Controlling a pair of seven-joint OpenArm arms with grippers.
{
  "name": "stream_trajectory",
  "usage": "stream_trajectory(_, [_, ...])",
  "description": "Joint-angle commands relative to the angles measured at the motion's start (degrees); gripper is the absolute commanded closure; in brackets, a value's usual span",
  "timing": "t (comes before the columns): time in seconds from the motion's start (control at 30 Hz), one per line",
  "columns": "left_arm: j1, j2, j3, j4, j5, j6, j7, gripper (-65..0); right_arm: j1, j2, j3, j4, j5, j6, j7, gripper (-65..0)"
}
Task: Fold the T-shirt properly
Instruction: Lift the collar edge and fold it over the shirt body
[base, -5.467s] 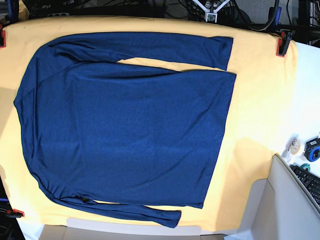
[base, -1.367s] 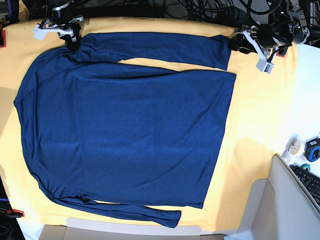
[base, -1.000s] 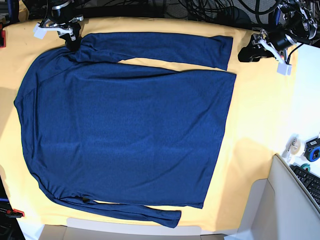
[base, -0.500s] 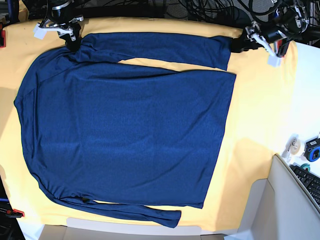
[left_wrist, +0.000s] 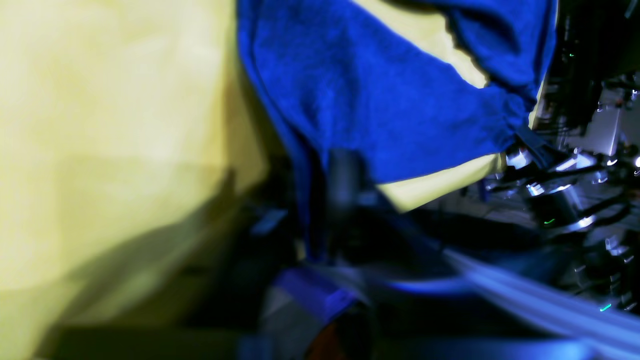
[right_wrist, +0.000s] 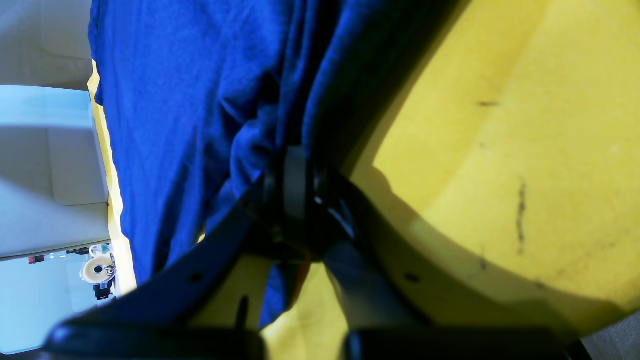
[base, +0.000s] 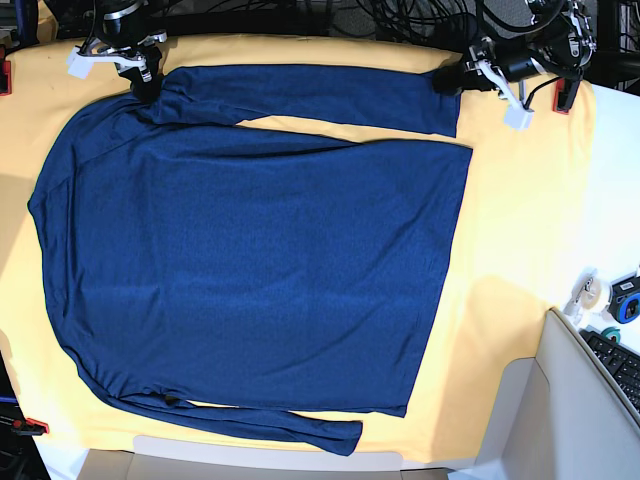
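The T-shirt (base: 260, 250) lay flat on the yellow cloth (base: 520, 220), spread wide and not folded yet. Its body filled the middle of the base view. One long sleeve ran along the top edge, from about 11 o'clock to 1 o'clock. The other sleeve ran along the bottom, near 6 o'clock.

The right gripper (base: 140, 78) sat at 11 o'clock, where the top sleeve meets the shoulder. In the right wrist view the right gripper's jaws were shut tight, with blue cloth bunched up between them, so it was gripping the T-shirt.

The left gripper (base: 448, 82) was at 1 o'clock, right at the cuff end of the same sleeve. The left wrist view was blurry, but the sleeve edge seemed to run down into the dark jaws. The jaws were still closing, and it looked like they were about to pinch the cuff.

This looked like the first fold: the right arm had hold of one end of the top sleeve, and the left was just closing on the other. The job had only just begun.

Next, I think both arms need to lift the sleeve a little and bring it down over the body, toward 6 o'clock. They should move together, so the sleeve stays straight and does not slip out.

A red clamp (base: 566, 92) held the cloth at the corner near 1 o'clock.
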Motion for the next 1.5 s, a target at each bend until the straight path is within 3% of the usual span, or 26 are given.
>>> stream_trajectory(0.0, [0.37,-0.41,0.08,0.58,-0.37,0.42,0.50,0.0,-1.45,-0.18,-0.49,-0.96,-3.79,-3.81,-4.40,0.0])
stream_trajectory(0.33, [0.46,-0.68,-0.01,13.94,-0.64,0.16,0.50,0.0,-3.12,1.05,-0.22,1.67,-8.45,-3.81,-4.40,0.0])
stream_trajectory(0.97, [1.95,-0.85,-0.53,26.07,-0.73,-0.02,0.50,0.0,-9.80,2.54,2.42,18.03,-8.63,-3.98,-4.40,0.0])
stream_trajectory(1.1, [1.43,-0.85,-0.53,26.25,-0.73,-0.02,0.50,0.0,-7.43,4.04,5.40,18.64,-8.63,-3.98,-4.40,0.0])
stream_trajectory(1.47, [-13.34,-0.85,0.08,25.99,-0.29,0.33,0.50,0.0,6.02,8.70,5.76,18.55,-8.63,-4.16,-4.48,0.0])
